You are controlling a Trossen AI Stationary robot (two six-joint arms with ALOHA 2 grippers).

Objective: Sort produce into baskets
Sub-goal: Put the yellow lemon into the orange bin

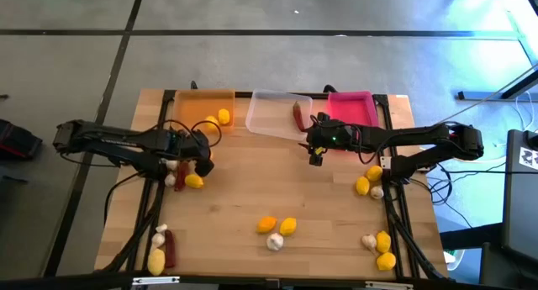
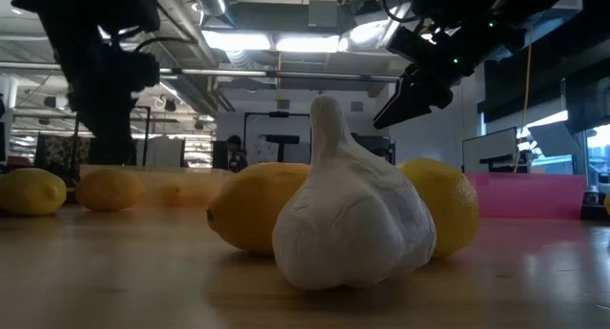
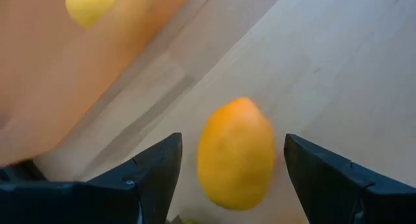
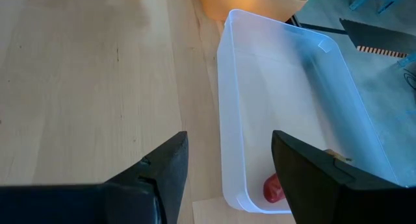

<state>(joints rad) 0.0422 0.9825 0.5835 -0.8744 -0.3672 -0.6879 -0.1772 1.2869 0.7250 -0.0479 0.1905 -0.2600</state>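
One smooth orange lemon [image 3: 236, 154] lies loose below the spread fingers of the left claw [image 3: 231, 178].

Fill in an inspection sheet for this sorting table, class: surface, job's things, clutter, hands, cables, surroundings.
Surface: wooden table, bare between scattered produce.
Job's things: orange tray holds lemons; clear tray holds one red chili; pink tray is empty. Loose lemons and garlic sit near the front edge and both sides, a garlic bulb closest to the low camera.
Clutter: nothing seen.
Hands: left hand open, fingers above an orange-yellow lemon beside the orange tray; right hand open, empty, by the clear tray.
Cables: dark cables run along both arms.
Surroundings: grey floor; lit room behind.
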